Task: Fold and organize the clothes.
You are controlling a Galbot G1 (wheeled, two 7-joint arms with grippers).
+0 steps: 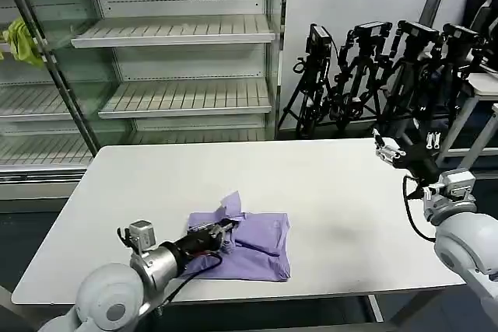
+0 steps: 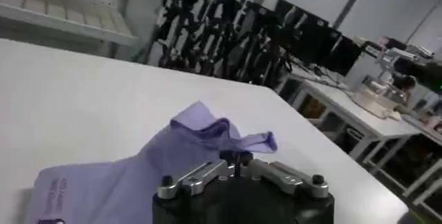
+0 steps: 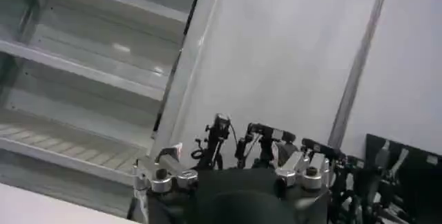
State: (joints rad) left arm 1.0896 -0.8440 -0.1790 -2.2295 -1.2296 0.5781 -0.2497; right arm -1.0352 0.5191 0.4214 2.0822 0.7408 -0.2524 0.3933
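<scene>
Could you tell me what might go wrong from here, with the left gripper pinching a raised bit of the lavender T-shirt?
1. The left gripper holds only a small raised peak of the lavender T-shirt, so the fabric may slip out mid-fold.
2. The shirt lies close to the near edge of the white table; a pull toward the robot could drag it off.
3. The right gripper hovers far off, open, so nothing pins the shirt and the whole stack may slide.

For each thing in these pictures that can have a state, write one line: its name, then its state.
T-shirt: partly folded on the table, one edge lifted.
Left gripper: shut on the T-shirt's raised fold.
Right gripper: open, raised off the table's right edge, holding nothing.
Yellow-green cloth: crumpled, hanging at the shelving.
</scene>
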